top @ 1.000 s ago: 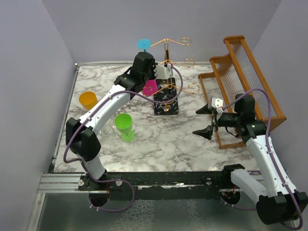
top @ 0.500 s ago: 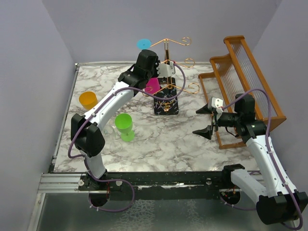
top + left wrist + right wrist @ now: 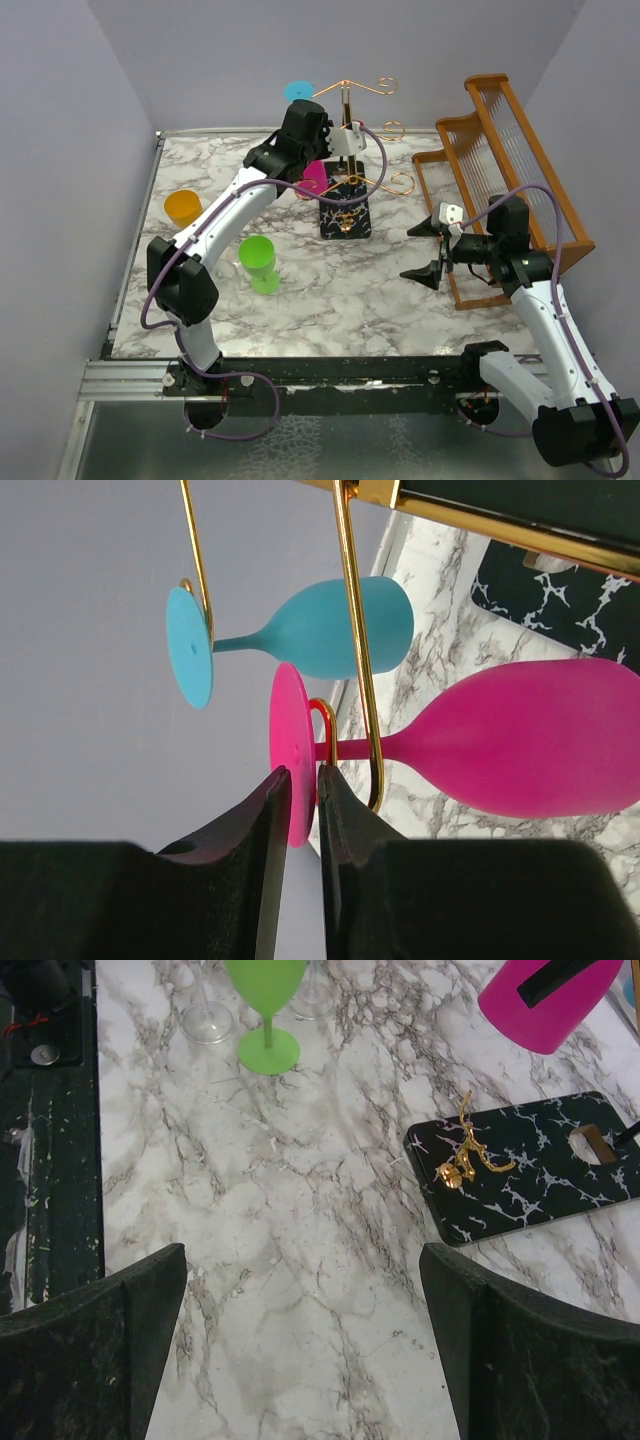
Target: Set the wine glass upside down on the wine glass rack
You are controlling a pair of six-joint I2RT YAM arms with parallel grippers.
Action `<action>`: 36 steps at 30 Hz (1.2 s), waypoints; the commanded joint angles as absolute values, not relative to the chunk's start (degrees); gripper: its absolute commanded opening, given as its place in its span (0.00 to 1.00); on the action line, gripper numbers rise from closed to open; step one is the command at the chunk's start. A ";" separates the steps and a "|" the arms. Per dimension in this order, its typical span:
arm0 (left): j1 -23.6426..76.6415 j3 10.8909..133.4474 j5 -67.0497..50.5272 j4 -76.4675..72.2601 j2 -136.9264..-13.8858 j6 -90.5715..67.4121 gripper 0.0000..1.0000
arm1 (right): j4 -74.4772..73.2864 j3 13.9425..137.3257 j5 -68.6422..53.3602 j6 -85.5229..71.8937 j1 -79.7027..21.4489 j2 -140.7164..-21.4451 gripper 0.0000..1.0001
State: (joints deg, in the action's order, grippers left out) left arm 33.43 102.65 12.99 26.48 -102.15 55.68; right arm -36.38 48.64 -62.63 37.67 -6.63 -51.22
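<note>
Left gripper (image 3: 303,780) first: its jaws stand narrow, just a slim gap, and the round foot (image 3: 290,745) of the pink wine glass (image 3: 520,735) sits right in that gap, lower rim down between the two black fingertips; whether the pads are actually pinching it, I cannot tell. The glass's stem is threaded through a small curled hook of the wine glass rack (image 3: 357,630), so the glass is on the gold wire, foot against the hook and bowl away from the claw, and in the top view that bowl hangs below the arm, just above the rack's black speckled base (image 3: 530,1165). Just beyond it, a teal wine glass (image 3: 310,630) hangs from another gold hook the same way. That makes two glasses on the rack. Out on the marble table (image 3: 340,290) one green wine glass (image 3: 260,262) stands upright, with the feet of two clear glasses (image 3: 210,1025) just beside it, and one orange cup (image 3: 183,208) sits well apart near the left edge. Right gripper (image 3: 300,1255): jaws spread wide, nothing between them, hovering over bare marble beside the one wooden slatted rack (image 3: 510,170).
</note>
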 commanded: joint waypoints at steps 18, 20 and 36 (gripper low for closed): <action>33.40 105.47 5.28 28.47 -99.61 50.92 0.24 | -34.55 47.78 -61.25 36.75 -6.28 -51.28 1.00; 33.40 105.49 4.21 29.18 -99.22 50.44 0.26 | -34.50 47.77 -61.19 36.74 -6.32 -51.32 1.00; 33.40 105.14 -2.47 31.11 -94.49 45.65 0.33 | -34.10 47.42 -60.30 36.65 -6.31 -51.53 1.00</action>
State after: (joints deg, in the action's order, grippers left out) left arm 33.43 103.70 1.76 30.04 -98.98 48.31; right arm -35.88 48.21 -61.47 37.28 -6.63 -51.37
